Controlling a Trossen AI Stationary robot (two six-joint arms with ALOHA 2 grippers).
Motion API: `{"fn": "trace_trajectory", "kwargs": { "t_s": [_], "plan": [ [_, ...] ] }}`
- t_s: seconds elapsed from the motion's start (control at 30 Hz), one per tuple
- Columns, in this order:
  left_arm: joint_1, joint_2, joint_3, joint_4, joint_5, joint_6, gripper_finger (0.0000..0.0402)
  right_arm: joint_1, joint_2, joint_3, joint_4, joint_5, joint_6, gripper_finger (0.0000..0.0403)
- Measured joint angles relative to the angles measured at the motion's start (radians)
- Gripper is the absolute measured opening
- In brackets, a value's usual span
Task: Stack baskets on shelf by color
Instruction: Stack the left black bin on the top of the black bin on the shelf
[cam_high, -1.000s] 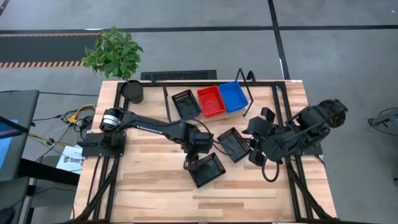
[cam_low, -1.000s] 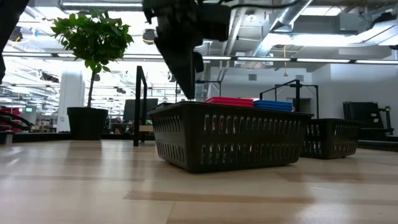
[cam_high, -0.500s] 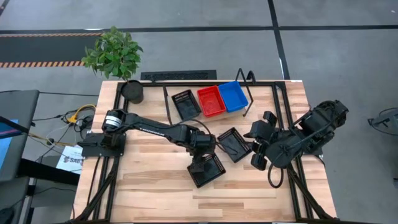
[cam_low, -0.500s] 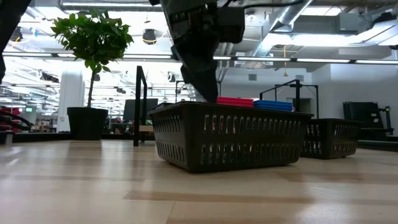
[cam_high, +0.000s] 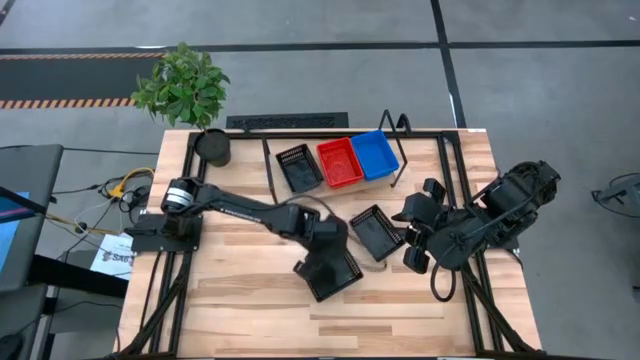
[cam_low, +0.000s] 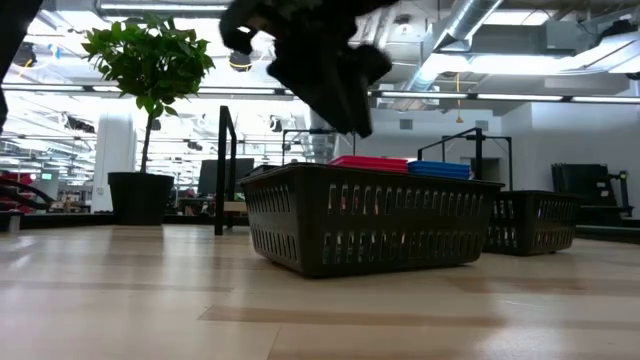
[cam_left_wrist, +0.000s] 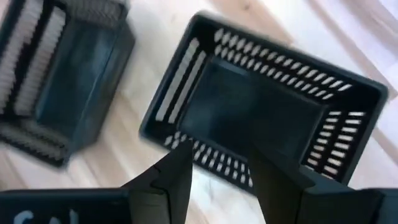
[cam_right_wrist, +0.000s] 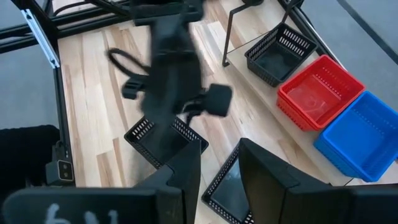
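The left gripper (cam_left_wrist: 214, 171) hangs over the far long wall of a loose black basket (cam_high: 332, 270) lying near the middle of the surface (cam_high: 240, 310), fingers parted with nothing between them. A second loose black basket (cam_high: 377, 231) lies just beyond it toward the right edge, in front of the right gripper (cam_right_wrist: 217, 171), which waits open and empty. On the shelf (cam_high: 340, 185) by the far edge sit a black basket (cam_high: 299, 167), a red stack (cam_high: 339, 162) and a blue stack (cam_high: 375, 154), side by side. To do the pickup well, I would lower the fingers so one goes inside and one outside the wall, close at its middle, and lift level. From above, the left arm hides part of that basket, and how many baskets each coloured stack holds is hard to make out.
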Motion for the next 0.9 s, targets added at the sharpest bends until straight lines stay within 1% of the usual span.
{"fn": "trace_trajectory", "kwargs": {
  "t_s": [0.07, 0.13, 0.23, 0.4, 0.5, 0.77, 0.9],
  "plan": [
    [-0.018, 0.001, 0.0, 0.028, -0.025, 0.035, 0.0142, 0.0, 0.0, 0.0, 0.0, 0.0, 0.0, 0.0134],
    [-0.029, 0.003, 0.0, 0.06, -0.029, 0.051, 0.0142, 0.0, 0.0, 0.0, 0.0, 0.0, 0.0, 0.0134],
    [-0.041, 0.005, 0.0, 0.089, -0.045, 0.117, 0.0142, 0.0, 0.0, 0.0, 0.0, 0.0, 0.008, 0.0134],
    [-0.052, 0.009, 0.0, 0.236, -0.031, 0.163, 0.0142, 0.0, 0.0, 0.0, 0.0, 0.0, 0.015, 0.0134],
    [-0.051, 0.01, 0.0, 0.282, -0.022, 0.202, 0.0142, 0.0, 0.0, 0.0, 0.0, 0.0, 0.024, 0.0134],
    [-0.034, 0.011, 0.0, 0.29, 0.001, 0.281, 0.0141, 0.0, 0.0, 0.0, 0.0, 0.0, 0.042, 0.0134],
    [-0.012, 0.011, 0.0, 0.316, 0.057, 0.298, 0.0141, 0.0, 0.0, 0.0, 0.0, 0.0, 0.038, 0.0134]
  ]
}}
